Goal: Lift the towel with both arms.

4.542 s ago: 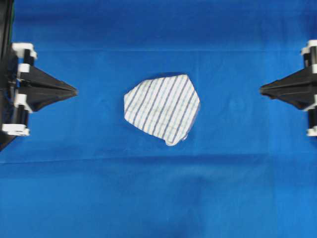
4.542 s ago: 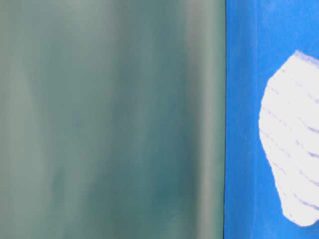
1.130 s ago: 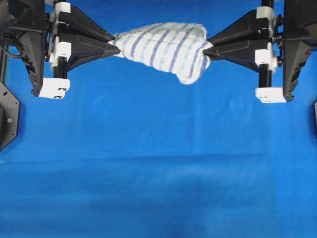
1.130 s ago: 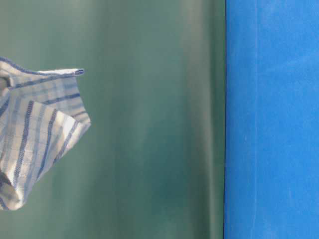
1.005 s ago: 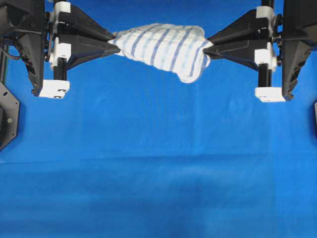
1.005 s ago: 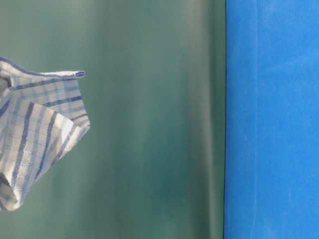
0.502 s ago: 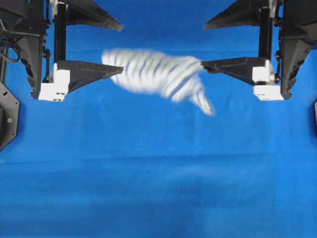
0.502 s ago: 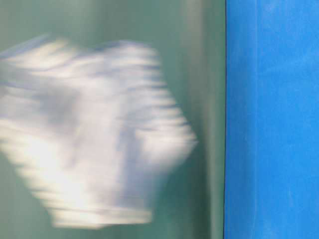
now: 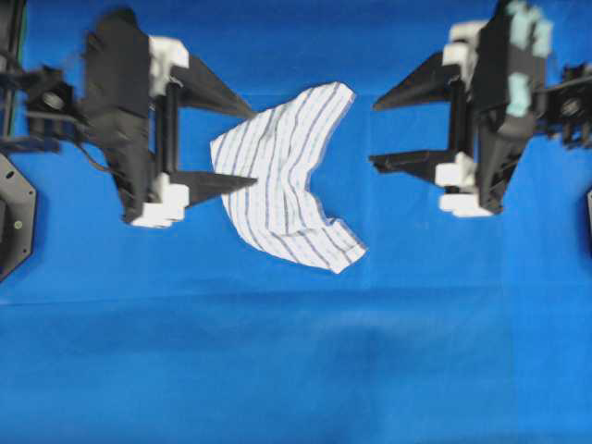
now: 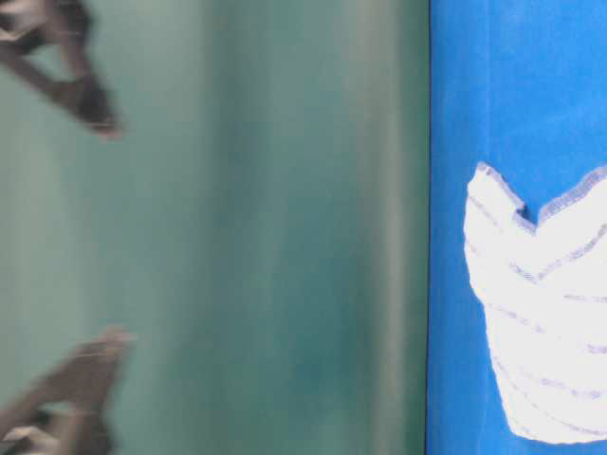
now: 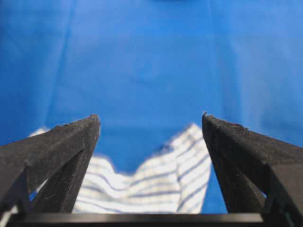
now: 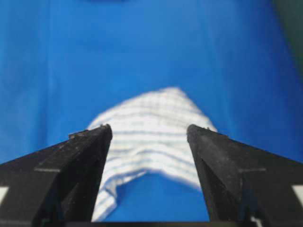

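Observation:
The towel (image 9: 282, 176), white with thin blue and grey stripes, lies crumpled in a V shape on the large blue cloth. My left gripper (image 9: 254, 146) hovers at its left edge, open and holding nothing. My right gripper (image 9: 373, 135) is open too, a short gap right of the towel. In the left wrist view the towel (image 11: 156, 184) shows below and between the spread fingers of the left gripper (image 11: 150, 118). In the right wrist view the towel (image 12: 151, 118) lies beyond the open right gripper (image 12: 149, 127). The table-level view has the towel (image 10: 545, 322) flat at the right.
The plain blue cloth (image 9: 296, 351) covers the whole table. A green backdrop (image 10: 266, 237) fills most of the table-level view, with blurred dark fingers (image 10: 81, 90) at its left. Black mounts (image 9: 14, 222) sit at the left edge.
Earlier both grippers were shut on the towel's ends, holding it up. Both opened, the towel dropped, and it now rests on the blue cloth. Both arms are shifting, blurred.

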Robot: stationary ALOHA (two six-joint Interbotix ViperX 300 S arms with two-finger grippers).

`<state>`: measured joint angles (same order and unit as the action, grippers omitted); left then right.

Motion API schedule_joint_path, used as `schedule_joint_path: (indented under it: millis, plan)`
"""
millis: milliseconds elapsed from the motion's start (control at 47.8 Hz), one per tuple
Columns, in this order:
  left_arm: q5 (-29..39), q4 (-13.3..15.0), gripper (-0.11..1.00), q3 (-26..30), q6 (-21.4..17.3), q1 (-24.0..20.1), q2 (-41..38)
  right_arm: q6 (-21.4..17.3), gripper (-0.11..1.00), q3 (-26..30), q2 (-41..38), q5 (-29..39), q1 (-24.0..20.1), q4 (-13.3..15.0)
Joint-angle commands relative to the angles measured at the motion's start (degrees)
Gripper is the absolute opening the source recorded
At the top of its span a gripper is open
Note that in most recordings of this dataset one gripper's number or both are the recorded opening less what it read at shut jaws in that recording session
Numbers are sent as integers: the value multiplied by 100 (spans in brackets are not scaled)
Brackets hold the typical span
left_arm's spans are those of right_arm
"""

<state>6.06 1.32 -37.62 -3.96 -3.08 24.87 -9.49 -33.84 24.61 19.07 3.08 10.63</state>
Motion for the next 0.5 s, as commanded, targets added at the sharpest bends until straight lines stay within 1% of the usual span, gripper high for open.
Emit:
schedule_joint_path:
  millis: [0,84,209,314,481]
  plan:
    - [-439,0,93,-185,-9,9,-158,-132,66,-246,-141,-404,18,-9]
    - [-756,0,93,-378,-9,-18,-413,-281,66,-457,-404,-712,18,-9]
    - [-1011,0,93,-536,-9,-97,-773,-510,66,-650,-879,-1125,18,-18]
    - [-1195,0,93,-677,-9,-149,-1160,-633,66,-712,-1345,-1441,18,-18]
    - [-1512,26,93,-861,0,-123,-1731,-747,66,-694,-2039,-1696,9,-18]
